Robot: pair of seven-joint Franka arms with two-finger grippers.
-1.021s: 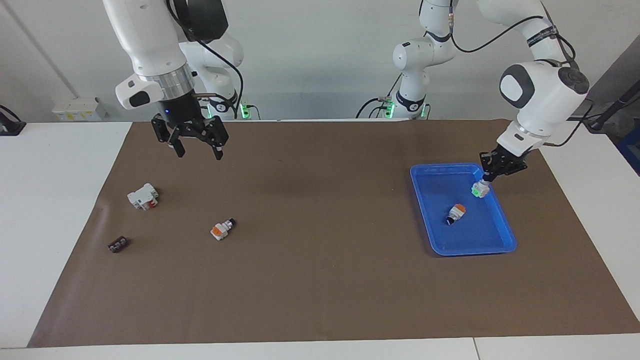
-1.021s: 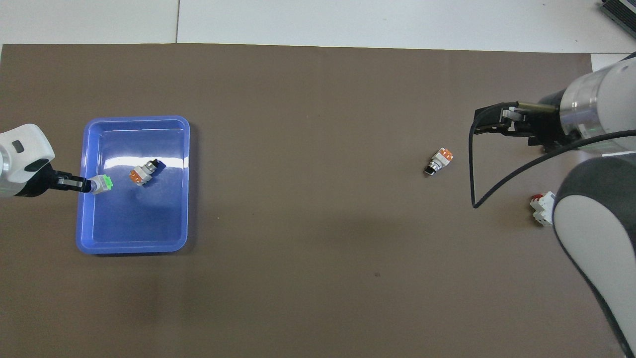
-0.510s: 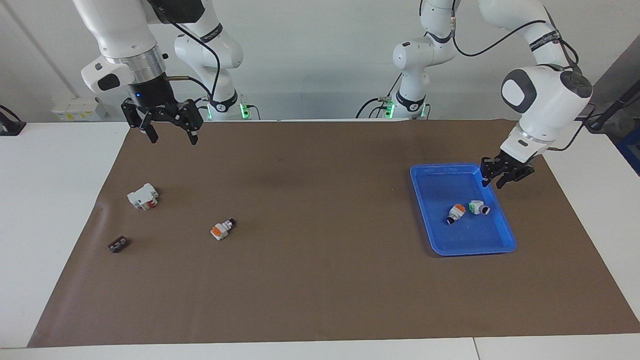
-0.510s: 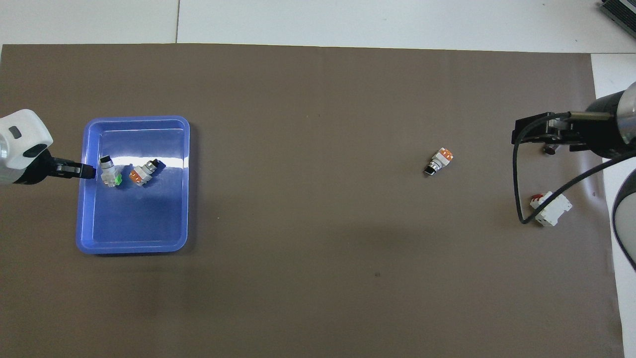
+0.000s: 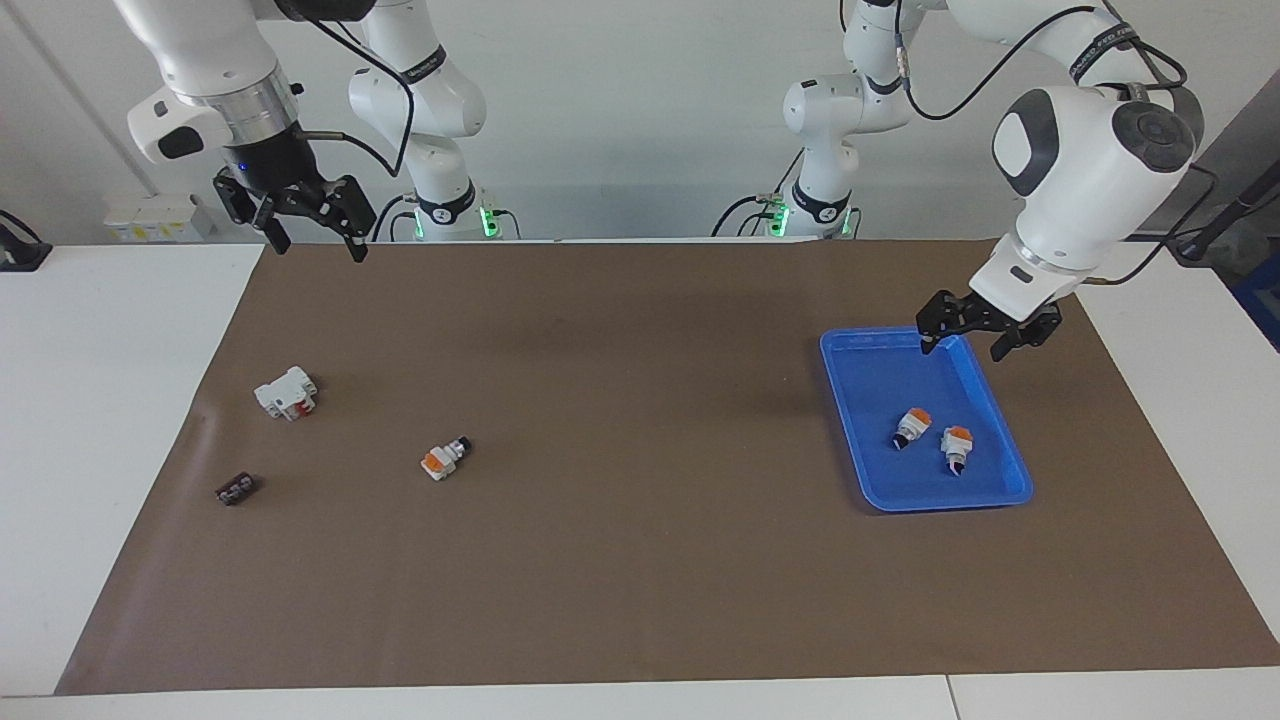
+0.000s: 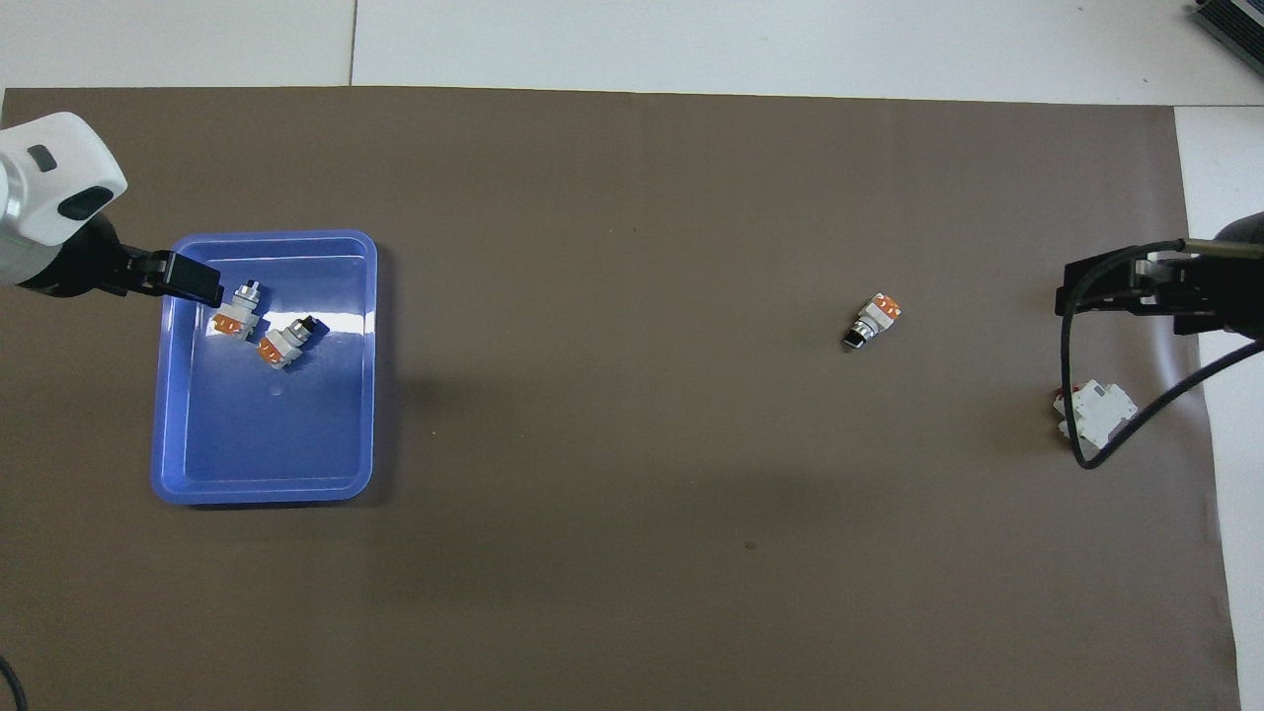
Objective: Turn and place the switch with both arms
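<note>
The switch [image 5: 957,444] lies loose in the blue tray [image 5: 945,503], with its orange end block toward the robots and no green side showing. It also shows in the overhead view [image 6: 237,308] in the tray [image 6: 267,491]. A similar orange-ended switch [image 5: 912,425] lies right beside it in the tray and also shows in the overhead view [image 6: 282,341]. My left gripper [image 5: 962,345] is open and empty, raised over the tray's side farthest from the robots; from overhead [image 6: 202,284] it hangs by the tray's corner. My right gripper [image 5: 315,245] is open and empty, high over the mat's edge at the right arm's end.
A third orange-ended switch [image 5: 443,459] lies on the brown mat and shows from overhead [image 6: 872,318]. A larger white block with red [image 5: 286,392] lies nearer the robots at the right arm's end [image 6: 1094,415]. A small black part [image 5: 236,489] lies near the mat's edge.
My left gripper opened and let the switch drop into the tray, where it rolled until only orange shows. The gripper then rose. My right gripper rose and drew back toward the right arm's end.
</note>
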